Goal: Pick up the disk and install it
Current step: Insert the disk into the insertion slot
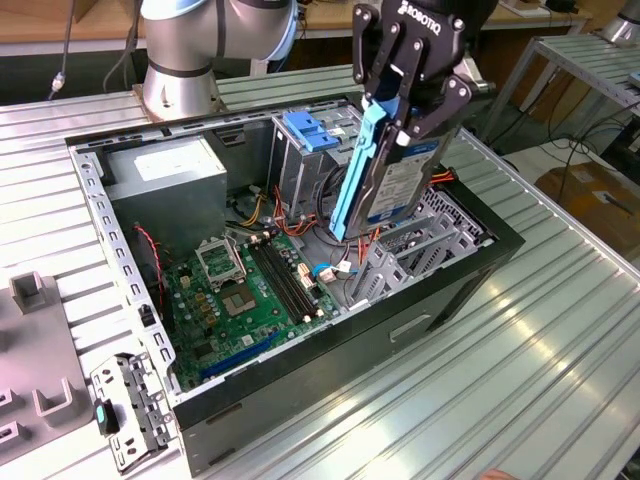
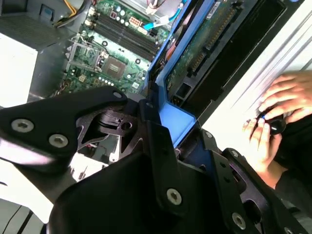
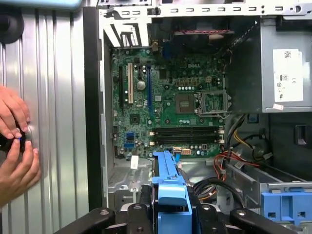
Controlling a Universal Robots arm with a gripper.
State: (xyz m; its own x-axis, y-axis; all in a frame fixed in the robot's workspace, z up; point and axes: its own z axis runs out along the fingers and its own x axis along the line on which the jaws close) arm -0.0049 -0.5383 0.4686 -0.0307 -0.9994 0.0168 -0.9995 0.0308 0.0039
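Black claw [image 1: 402, 128] clamped on the disk [image 1: 392, 190] — tilted above the open case [image 1: 330, 365]

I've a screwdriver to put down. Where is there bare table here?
Bare: the ribbed table on the exterior view's right of the computer case. Crowded: inside the case, below the disk the pincer holds; a person's hands beside its black wall.

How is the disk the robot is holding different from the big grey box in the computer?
The disk is thin with blue side rails; the grey box is bulky and plain grey. The disk hangs tilted in the end effector over the open case; the grey box sits flat in a corner inside it. Both carry a white label.
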